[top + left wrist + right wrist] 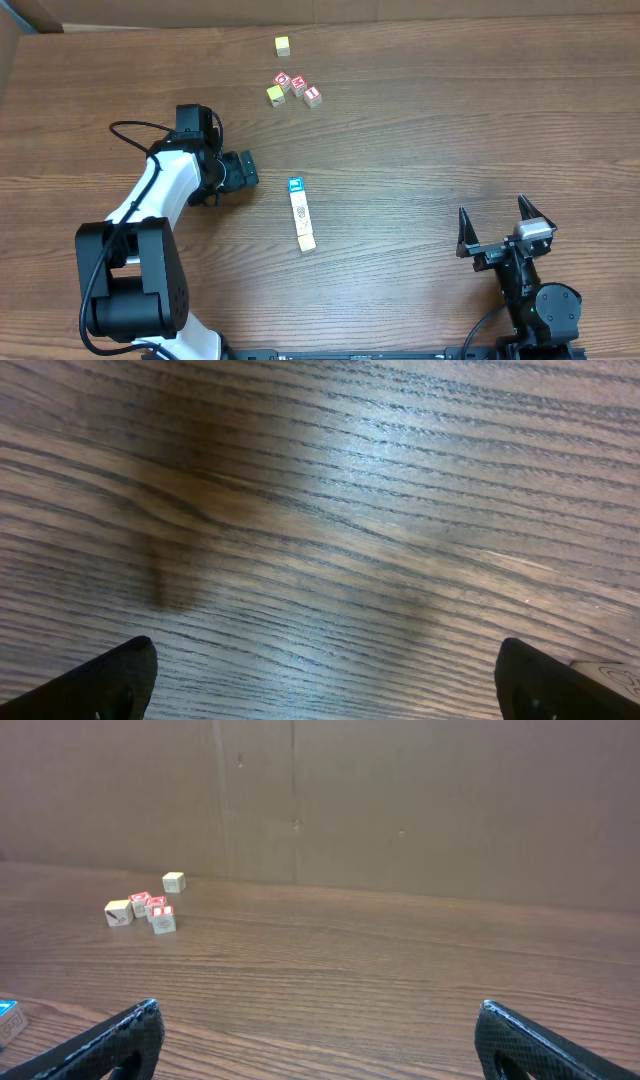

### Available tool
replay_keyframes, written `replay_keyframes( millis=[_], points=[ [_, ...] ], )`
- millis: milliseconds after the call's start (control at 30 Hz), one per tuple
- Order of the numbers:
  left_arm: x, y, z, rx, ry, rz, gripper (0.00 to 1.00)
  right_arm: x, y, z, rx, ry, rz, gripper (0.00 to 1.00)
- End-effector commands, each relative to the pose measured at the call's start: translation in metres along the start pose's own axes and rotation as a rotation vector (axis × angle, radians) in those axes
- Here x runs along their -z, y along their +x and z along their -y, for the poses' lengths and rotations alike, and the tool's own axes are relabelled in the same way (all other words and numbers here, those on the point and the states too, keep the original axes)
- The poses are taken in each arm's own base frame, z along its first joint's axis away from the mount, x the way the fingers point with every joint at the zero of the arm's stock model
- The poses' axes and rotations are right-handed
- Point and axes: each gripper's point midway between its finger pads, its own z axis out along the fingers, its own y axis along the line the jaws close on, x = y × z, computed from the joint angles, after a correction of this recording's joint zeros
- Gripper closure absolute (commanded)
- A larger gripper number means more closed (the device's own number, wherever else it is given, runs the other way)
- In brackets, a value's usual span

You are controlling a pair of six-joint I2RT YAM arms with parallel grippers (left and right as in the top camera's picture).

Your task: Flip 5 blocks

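Overhead view of a brown wood-grain surface (420,130) with two robot arms. Just left of the frame's centre lies a row of five small wooden cubes (300,213), touching end to end and running from top to bottom with a slight slant. The topmost shows a blue face (296,185), the middle ones are pale cream with faint prints, and the lowest is yellowish (306,243).

The white-and-black left arm (150,200) reaches up from the lower left corner. The left fingers (243,169) sit near the row, to the left of its blue end, and are not touching it. The left wrist view shows them spread wide over bare wood, holding nothing. A pale cream edge (606,672) peeks in beside the lower right finger.

The right fingers (464,228) stand at the lower right of the overhead frame, well apart from the row, wide open and empty.

Near the top centre is a loose cluster of cubes with red-and-white faces (298,85) and a yellowish cube (275,94). A single yellow-topped cube (283,45) sits above them.
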Motion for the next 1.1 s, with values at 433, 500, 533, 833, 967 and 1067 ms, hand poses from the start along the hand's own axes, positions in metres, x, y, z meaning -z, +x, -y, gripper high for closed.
replay_keyframes(
  millis=[433,500,533,833,967,1067],
  points=[
    [0.01,-0.009,0.004,-0.018,0.008,0.037,0.0,0.0,0.002,0.002,0.004,0.011,0.002,0.0],
    [0.008,-0.008,0.003,-0.018,0.007,0.032,0.0,0.0,0.002,0.002,0.004,0.011,0.002,0.0],
    [0.007,-0.008,0.003,-0.018,0.007,0.032,0.0,0.0,0.002,0.002,0.004,0.011,0.002,0.0],
    [0.009,-0.009,0.004,-0.018,0.008,0.036,0.0,0.0,0.002,0.002,0.004,0.011,0.002,0.0],
    [0.019,-0.013,0.006,-0.02,0.016,0.066,0.0,0.0,0.002,0.002,0.004,0.011,0.002,0.0],
    [0.034,-0.019,0.009,-0.024,0.029,0.11,0.0,0.0,0.002,0.002,0.004,0.011,0.002,0.0]
  ],
)
